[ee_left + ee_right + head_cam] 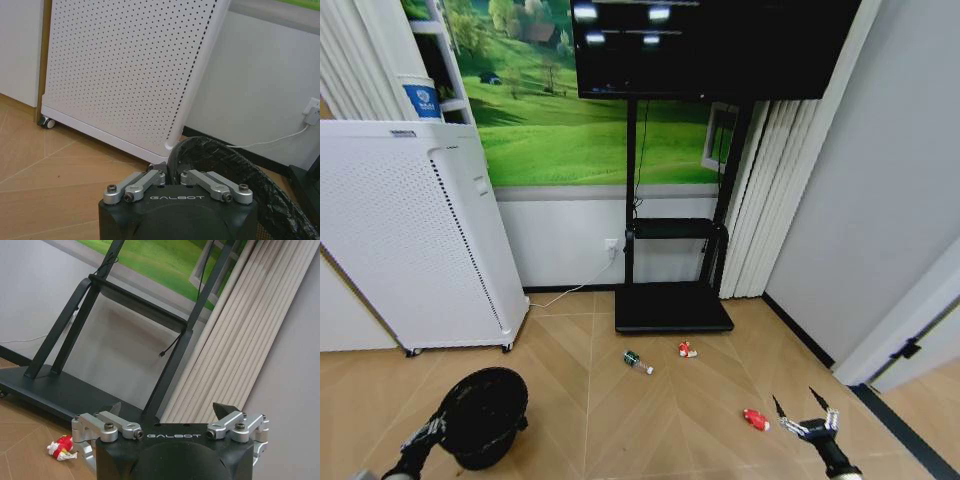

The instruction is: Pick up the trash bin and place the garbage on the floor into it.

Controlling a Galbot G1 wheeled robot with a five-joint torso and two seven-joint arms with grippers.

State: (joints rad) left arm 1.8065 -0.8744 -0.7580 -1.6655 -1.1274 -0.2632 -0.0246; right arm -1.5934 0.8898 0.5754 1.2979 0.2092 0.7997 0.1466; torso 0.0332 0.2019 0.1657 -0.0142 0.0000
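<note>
Left gripper [172, 176] fingers pinch the rim of the small round black bag-lined trash bin [480, 415], at lower left. Right gripper [804, 412] fingers spread, empty, near a red wrapper [755, 419]. Green bottle [637, 362] and red-white scrap [687, 349] lie uncollected on the tan herringbone wood floor [620, 430].

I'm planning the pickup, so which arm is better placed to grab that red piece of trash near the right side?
The right. The right gripper hangs open just beside the red trash on the floor, while the left gripper is shut on the trash bin rim, far on the other side.
</note>
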